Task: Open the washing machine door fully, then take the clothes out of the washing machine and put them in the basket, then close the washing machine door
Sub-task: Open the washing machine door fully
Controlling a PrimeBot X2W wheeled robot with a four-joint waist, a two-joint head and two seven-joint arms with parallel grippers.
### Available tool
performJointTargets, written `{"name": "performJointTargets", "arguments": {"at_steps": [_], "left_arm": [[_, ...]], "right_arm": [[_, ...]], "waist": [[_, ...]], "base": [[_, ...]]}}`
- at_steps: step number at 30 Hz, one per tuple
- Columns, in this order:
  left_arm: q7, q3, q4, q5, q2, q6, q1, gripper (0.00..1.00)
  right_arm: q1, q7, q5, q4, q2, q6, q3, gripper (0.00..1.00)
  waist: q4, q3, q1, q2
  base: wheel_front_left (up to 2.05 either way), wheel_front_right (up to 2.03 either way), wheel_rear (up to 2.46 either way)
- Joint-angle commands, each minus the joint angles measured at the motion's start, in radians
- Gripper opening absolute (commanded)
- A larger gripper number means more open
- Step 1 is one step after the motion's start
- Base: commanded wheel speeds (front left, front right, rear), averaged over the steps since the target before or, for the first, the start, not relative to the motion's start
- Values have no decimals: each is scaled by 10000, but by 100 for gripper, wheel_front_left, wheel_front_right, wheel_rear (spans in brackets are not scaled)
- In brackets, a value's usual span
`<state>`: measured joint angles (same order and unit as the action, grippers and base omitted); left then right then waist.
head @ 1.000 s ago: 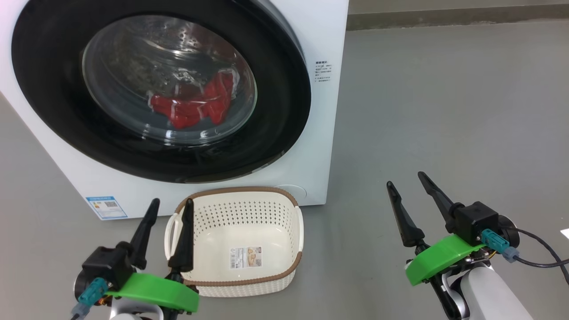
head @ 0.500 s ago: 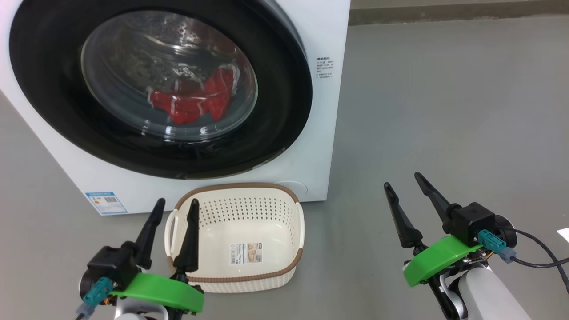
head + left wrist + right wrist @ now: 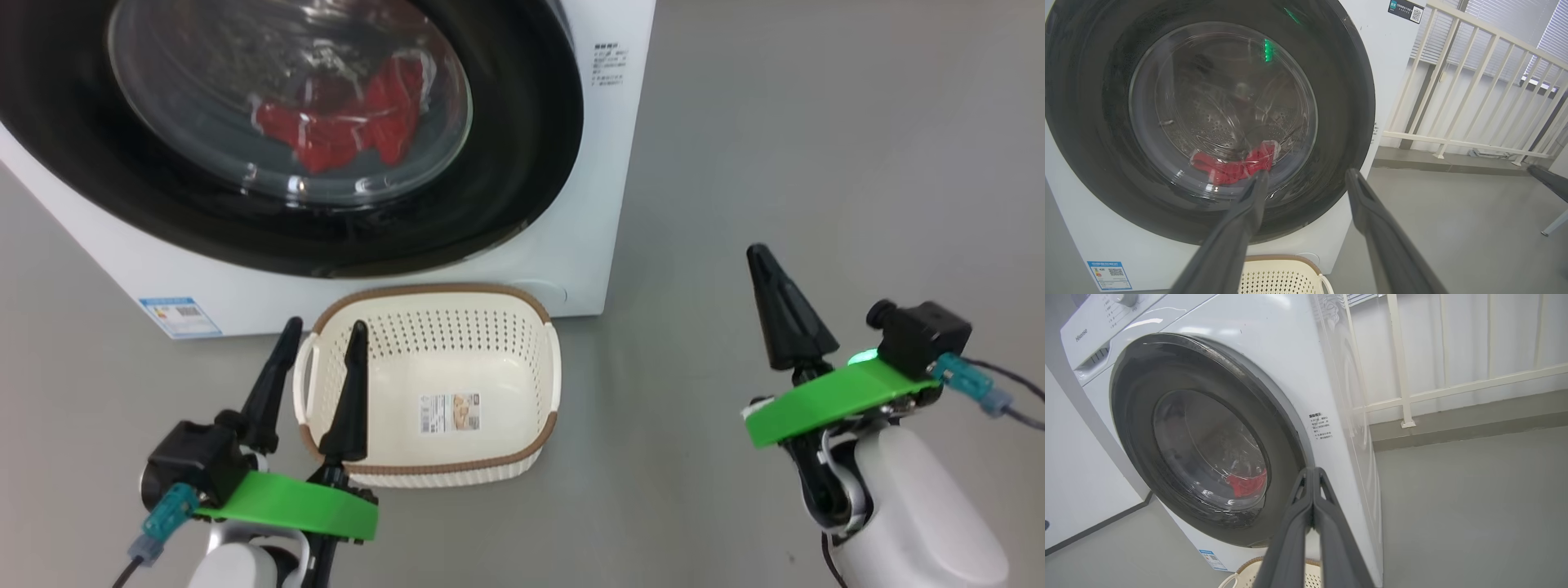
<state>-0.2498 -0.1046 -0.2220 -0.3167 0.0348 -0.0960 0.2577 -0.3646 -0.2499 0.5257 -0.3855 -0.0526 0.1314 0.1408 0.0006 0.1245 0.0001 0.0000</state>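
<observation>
Washing machine door (image 3: 522, 163) is shut: a fat glossy black ring around a bulging clear glass bowl. The red clothes (image 3: 343, 122) with white trim lie crumpled behind it in the perforated steel drum. The washing machine (image 3: 592, 237) is a smooth white box on a matte grey floor (image 3: 816, 122). The cream holey plastic basket (image 3: 433, 291), with its brown woven-look rim, sits right in front of it. Left claw (image 3: 326, 325) hovers well above the basket, at door height, fingers spread and aimed at the door. Right claw (image 3: 761, 255) is well off to the right, fingers pressed together into one spike.
</observation>
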Motion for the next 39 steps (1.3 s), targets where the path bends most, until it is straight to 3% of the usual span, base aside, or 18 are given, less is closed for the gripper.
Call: {"name": "performJointTargets", "arguments": {"at_steps": [1,19,26,39], "left_arm": [[-120,228,372,30,155,65,450,100],[-120,210,1290,106,168,50,944,100],[-120,352,1670,13,167,87,1141,100],[-120,318,2071,257,162,101,1375,100]], "right_arm": [[-468,-115,348,312,-2,-7,213,0],[-2991,712,3949,608,-951,-7,438,0],[-4131,1468,6214,549,-943,-7,355,0],[-5922,3048,9146,-20,-1055,-7,146,0]], "waist": [[130,424,-1,0],[699,2185,-1,0],[828,2958,-1,0],[1071,3954,-1,0]], "base": [[0,0,0],[0,0,0],[0,0,0],[0,0,0]]}}
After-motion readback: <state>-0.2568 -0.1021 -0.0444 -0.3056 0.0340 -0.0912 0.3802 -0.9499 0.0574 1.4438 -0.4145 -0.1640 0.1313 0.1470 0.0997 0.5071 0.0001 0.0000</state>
